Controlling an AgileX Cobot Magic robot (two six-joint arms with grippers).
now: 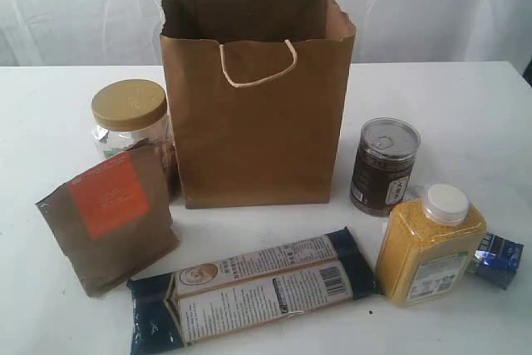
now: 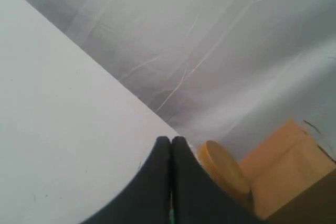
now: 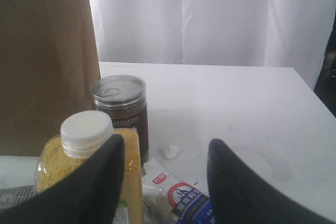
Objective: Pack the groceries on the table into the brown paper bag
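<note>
Gold-lidded clear jar [image 1: 129,106] sits partly hidden behind brown pouch [image 1: 108,220].

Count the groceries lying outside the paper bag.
6: gold-lidded clear jar and brown orange-labelled pouch left of the brown paper bag; long dark-blue packet in front; dark tin can, yellow white-capped bottle and small blue-silver packet on the right. Its inside is hidden.
</note>
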